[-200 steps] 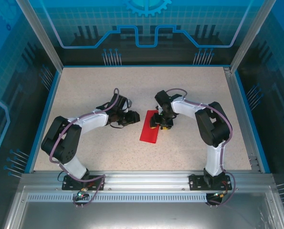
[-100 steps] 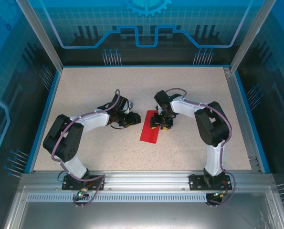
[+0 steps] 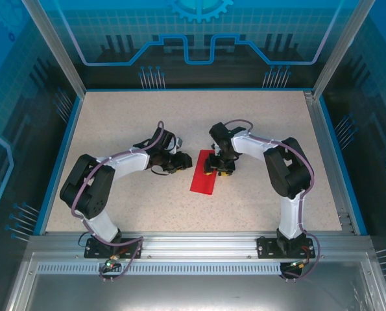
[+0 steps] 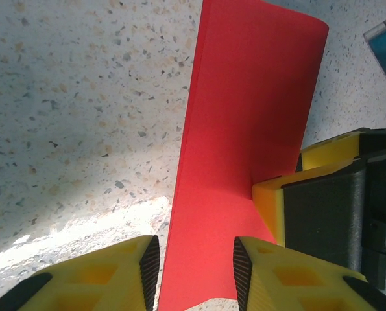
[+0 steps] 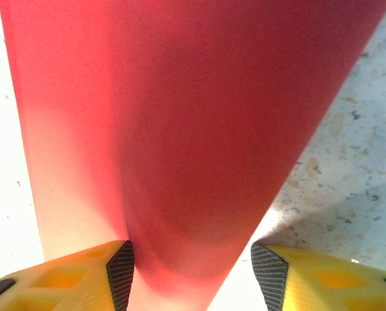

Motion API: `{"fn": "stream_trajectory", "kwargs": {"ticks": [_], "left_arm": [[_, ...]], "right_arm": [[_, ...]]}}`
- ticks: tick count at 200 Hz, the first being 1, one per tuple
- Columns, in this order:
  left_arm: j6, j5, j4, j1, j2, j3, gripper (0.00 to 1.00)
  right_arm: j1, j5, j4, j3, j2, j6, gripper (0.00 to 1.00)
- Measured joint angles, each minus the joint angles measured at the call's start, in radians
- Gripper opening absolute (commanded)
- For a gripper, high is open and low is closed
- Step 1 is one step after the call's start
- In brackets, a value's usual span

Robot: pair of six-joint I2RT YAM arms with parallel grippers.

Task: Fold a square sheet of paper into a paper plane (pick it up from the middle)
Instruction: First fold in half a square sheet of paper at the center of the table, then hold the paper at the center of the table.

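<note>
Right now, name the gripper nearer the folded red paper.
Right. The right gripper sits over the folded red paper, jaws astride it; the left gripper is at its left edge.

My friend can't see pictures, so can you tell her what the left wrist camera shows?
A long strip of bright red paper runs up the middle over a speckled table, its near end between the left gripper's two yellow fingers. The other arm's yellow-and-black fingers meet its right edge.

Evenly lit, sharp overhead view; wrist close-ups show glare on the table (image 4: 82,220) and blurred, shadowed paper (image 5: 180,129).
</note>
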Motion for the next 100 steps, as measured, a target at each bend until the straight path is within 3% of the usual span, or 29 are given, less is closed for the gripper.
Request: {"fn": "stream_trajectory", "kwargs": {"ticks": [100], "left_arm": [[0.005,0.011,-0.001,0.0,0.013,0.006,0.39]], "right_arm": [[0.01,0.023,-0.03,0.026,0.016,-0.003,0.59]]}}
